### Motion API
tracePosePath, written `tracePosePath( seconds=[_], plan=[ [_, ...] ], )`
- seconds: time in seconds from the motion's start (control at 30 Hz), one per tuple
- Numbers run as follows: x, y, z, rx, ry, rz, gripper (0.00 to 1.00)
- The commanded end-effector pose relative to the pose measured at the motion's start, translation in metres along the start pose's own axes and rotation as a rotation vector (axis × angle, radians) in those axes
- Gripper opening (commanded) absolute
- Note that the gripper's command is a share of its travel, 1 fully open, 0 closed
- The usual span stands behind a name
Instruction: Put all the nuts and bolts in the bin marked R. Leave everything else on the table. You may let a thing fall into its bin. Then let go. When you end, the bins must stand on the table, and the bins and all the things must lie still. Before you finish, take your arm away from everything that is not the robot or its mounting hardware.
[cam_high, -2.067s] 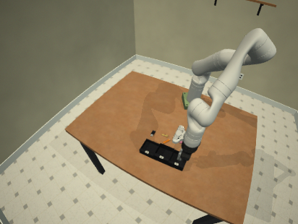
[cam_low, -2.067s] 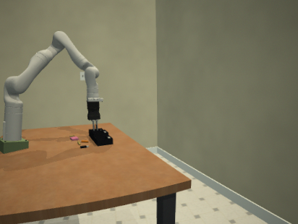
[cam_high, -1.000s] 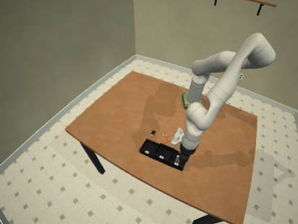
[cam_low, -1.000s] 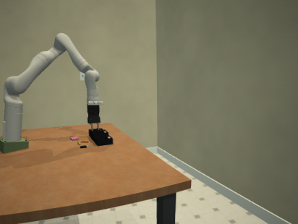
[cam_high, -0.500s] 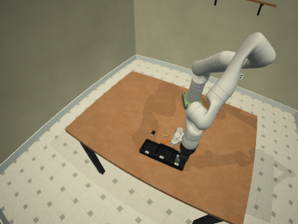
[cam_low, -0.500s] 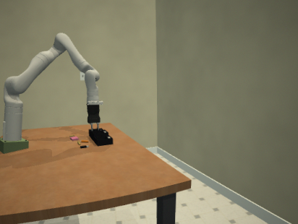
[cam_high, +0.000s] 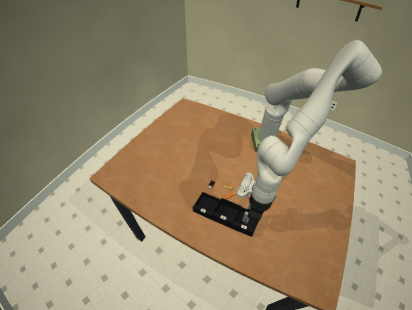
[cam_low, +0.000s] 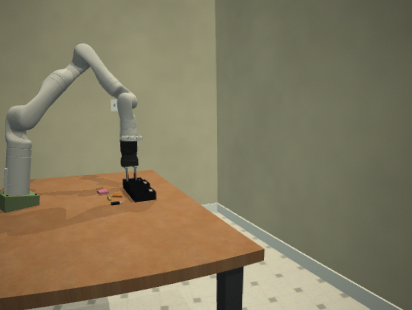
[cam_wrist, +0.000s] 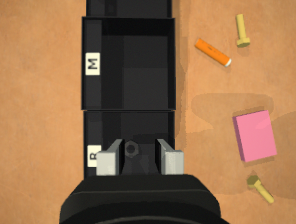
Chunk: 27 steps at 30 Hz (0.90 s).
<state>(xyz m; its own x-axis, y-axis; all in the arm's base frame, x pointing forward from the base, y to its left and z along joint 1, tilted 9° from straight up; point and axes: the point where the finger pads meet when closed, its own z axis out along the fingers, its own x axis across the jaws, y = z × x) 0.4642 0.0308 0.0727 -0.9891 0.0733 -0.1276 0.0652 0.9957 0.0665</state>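
Observation:
My gripper (cam_wrist: 139, 150) (cam_low: 131, 178) is open, pointing down over the bin marked R (cam_wrist: 155, 122) (cam_high: 243, 227). A dark hex nut (cam_wrist: 131, 149) shows between and beyond the spread fingers, inside the outline of that bin, nearer the left finger and touching neither; whether it lies flat on the floor is hard to tell. One yellow bolt (cam_wrist: 242, 31) (cam_high: 228, 187) (cam_low: 109, 198) lies on the table beyond the orange stick. Another yellow bolt (cam_wrist: 261, 190) lies on the table near the pink block.
The bin marked M (cam_wrist: 128, 18) (cam_high: 223, 217) adjoins the R bin, with a third bin (cam_high: 203, 210) beyond. On the table lie a pink block (cam_wrist: 255, 136) (cam_low: 102, 191), an orange stick (cam_wrist: 212, 52) (cam_high: 230, 195) (cam_low: 117, 195) and a small black thing (cam_high: 211, 184) (cam_low: 116, 203).

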Motion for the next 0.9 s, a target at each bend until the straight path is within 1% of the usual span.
tracePosePath(
  seconds=[0.0, 0.13, 0.17, 0.23, 0.33, 0.37, 0.8, 0.87],
  plan=[
    [-0.002, 0.002, -0.005, -0.005, -0.006, -0.003, 0.64],
    [-0.002, 0.002, -0.011, -0.005, -0.006, -0.003, 0.64],
    [-0.002, 0.002, -0.016, -0.005, -0.006, -0.003, 0.64],
    [-0.002, 0.002, -0.016, -0.005, -0.006, -0.003, 0.64],
    [-0.002, 0.002, -0.031, -0.005, -0.006, -0.003, 0.64],
    [-0.002, 0.002, -0.033, -0.005, -0.006, -0.003, 0.64],
    [-0.002, 0.003, -0.033, -0.005, -0.006, -0.003, 0.64],
    [0.009, -0.009, -0.033, -0.004, -0.006, -0.075, 0.62]
  ],
)
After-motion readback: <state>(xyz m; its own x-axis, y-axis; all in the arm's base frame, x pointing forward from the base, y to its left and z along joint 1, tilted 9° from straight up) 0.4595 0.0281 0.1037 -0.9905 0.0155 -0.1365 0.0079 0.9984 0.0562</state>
